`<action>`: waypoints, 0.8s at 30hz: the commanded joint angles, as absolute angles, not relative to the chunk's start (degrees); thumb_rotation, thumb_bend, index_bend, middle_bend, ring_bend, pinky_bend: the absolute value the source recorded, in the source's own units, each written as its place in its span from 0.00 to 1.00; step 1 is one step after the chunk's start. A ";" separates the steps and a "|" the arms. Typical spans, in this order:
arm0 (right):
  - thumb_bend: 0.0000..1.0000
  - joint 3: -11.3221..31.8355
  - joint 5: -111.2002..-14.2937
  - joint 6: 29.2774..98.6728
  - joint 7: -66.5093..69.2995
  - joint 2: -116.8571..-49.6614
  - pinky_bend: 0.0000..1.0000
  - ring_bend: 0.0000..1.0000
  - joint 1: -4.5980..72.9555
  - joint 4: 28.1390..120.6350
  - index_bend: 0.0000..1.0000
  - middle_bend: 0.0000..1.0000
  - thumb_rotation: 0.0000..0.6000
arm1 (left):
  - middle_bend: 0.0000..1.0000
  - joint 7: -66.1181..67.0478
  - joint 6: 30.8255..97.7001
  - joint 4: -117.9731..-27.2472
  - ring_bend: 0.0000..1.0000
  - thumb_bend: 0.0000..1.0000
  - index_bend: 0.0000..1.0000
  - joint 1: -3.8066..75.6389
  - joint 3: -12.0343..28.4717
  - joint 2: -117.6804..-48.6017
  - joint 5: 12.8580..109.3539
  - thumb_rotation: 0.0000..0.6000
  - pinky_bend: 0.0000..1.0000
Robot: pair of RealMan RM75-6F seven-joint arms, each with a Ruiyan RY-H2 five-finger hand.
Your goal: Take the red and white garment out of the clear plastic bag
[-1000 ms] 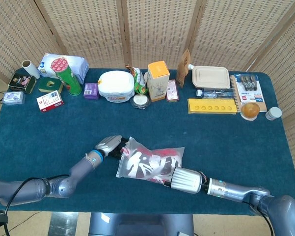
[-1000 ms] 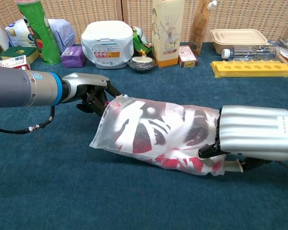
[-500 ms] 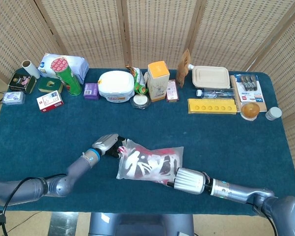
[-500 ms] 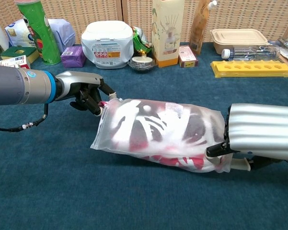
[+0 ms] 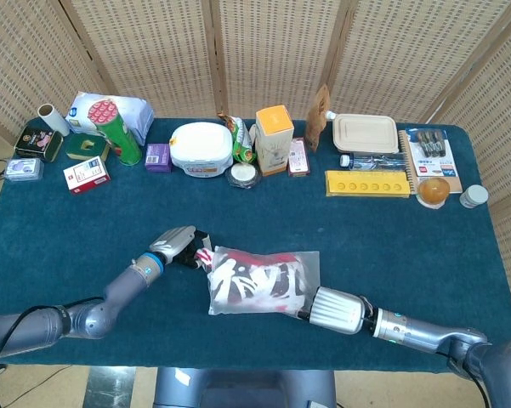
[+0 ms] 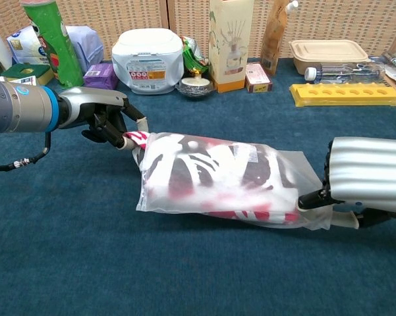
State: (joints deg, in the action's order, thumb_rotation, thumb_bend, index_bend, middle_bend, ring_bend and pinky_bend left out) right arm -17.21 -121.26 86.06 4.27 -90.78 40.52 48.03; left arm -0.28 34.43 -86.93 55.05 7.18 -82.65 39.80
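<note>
Head view
Bag: the clear plastic bag [image 5: 259,281] is lying flat on the blue surface [image 5: 391,238], near the front edge, between the two hands.
Garment: the red and white garment [image 5: 253,280] is sitting almost fully inside the bag; only a small red and white corner is sticking out at the bag's left end.
Left hand: the left hand [image 5: 175,246] is touching that corner, fingers closing together on it.
Right hand: the right hand [image 5: 333,308] is resting at the bag's right end; I cannot tell here how the fingers are lying.

Chest view
Left hand: the left hand [image 6: 102,122] is pinching the garment's corner at the bag's open mouth.
Right hand: the right hand [image 6: 356,187] is holding the bag's closed end, one dark finger pressing on the plastic.
Garment: the garment [image 6: 207,174] is filling the bag [image 6: 293,201], folded.
Behind: a white container [image 6: 147,52] and a green tube [image 6: 51,41] are standing far back.
</note>
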 commanded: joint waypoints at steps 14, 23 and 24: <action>0.55 -16.90 -119.35 84.91 2.74 -86.89 1.00 1.00 39.19 50.06 0.79 0.99 1.00 | 1.00 -4.32 33.93 -88.61 1.00 0.48 0.76 50.78 7.49 -75.14 45.07 1.00 0.94; 0.55 -16.34 -116.66 85.47 2.05 -82.58 1.00 1.00 36.70 50.10 0.79 0.99 1.00 | 1.00 -5.68 33.66 -85.26 1.00 0.48 0.76 49.03 7.04 -73.69 45.76 1.00 0.94; 0.55 -16.31 -116.50 85.51 2.02 -82.22 1.00 1.00 36.48 50.12 0.79 0.99 1.00 | 1.00 -5.82 33.64 -84.98 1.00 0.48 0.76 48.90 7.09 -73.63 45.95 1.00 0.94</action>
State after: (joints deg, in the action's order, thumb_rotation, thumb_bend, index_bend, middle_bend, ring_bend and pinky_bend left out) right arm -16.40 -116.87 85.41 2.15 -82.74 36.92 50.13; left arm -5.60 33.70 -85.29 49.13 7.09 -73.77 45.73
